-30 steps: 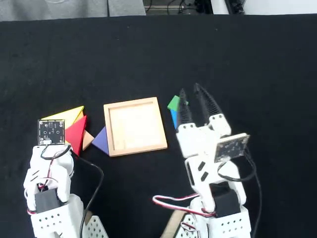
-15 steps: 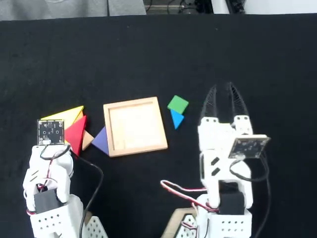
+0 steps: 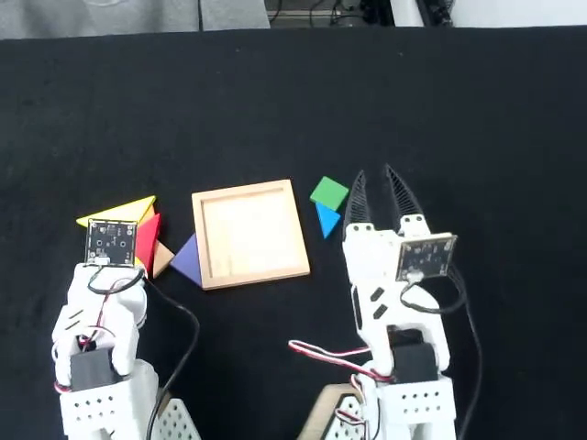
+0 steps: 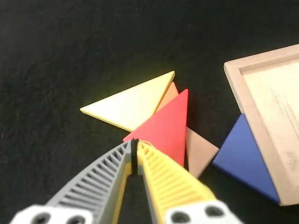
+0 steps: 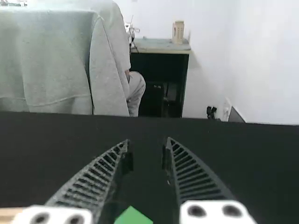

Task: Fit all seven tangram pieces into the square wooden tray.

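Note:
The square wooden tray (image 3: 204, 240) lies empty mid-table. Left of it are a yellow triangle (image 3: 119, 213), a red triangle (image 3: 147, 244), a tan piece (image 3: 163, 258) and a blue triangle (image 3: 188, 260) touching the tray's side. In the left wrist view my left gripper (image 4: 134, 144) is shut, tips over the near corner of the red triangle (image 4: 166, 128), beside the yellow one (image 4: 133, 100). A green square (image 3: 329, 193) and small blue triangle (image 3: 326, 219) lie right of the tray. My right gripper (image 3: 376, 181) is open, just right of them; the green square (image 5: 133, 217) shows below its fingers.
Black cloth covers the table. An orange sliver (image 4: 170, 91) peeks from under the yellow and red triangles. The tray rim (image 4: 243, 88) and blue triangle (image 4: 245, 156) lie beyond the left gripper. Past the far table edge are a grey-draped object (image 5: 51, 60) and a dark cabinet (image 5: 159, 79).
The right arm swung away to the right, then came back left beside the green square. The left arm shifted slightly right and forward over the red triangle.

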